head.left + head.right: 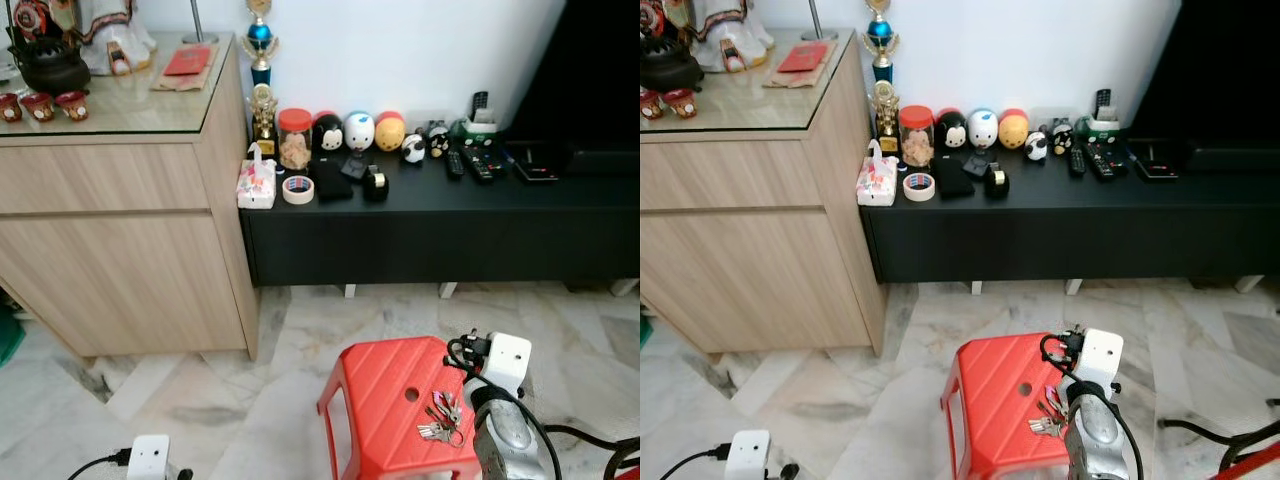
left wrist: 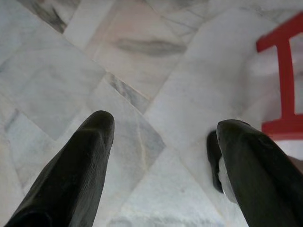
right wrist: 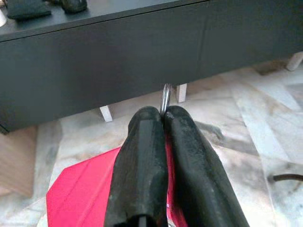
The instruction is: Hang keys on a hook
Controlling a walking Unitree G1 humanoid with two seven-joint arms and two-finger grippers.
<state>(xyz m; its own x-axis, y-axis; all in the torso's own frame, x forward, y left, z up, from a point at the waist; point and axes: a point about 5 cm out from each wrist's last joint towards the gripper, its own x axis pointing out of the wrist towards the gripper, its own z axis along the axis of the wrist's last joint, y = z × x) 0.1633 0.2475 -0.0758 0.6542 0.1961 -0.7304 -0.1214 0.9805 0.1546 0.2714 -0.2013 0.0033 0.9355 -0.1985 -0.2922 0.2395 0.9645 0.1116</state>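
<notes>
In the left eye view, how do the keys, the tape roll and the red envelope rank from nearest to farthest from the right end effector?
1. Keys: on the red stool, right at the right end effector, whose fingers pinch a metal hook.
2. Tape roll: on the black low cabinet, toward its left end.
3. Red envelope: on the wooden sideboard, far left, near the wall.

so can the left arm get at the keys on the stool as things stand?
Probably not directly. The left gripper hangs open over bare floor beside the red stool, while the right gripper is already shut on a metal hook.
</notes>
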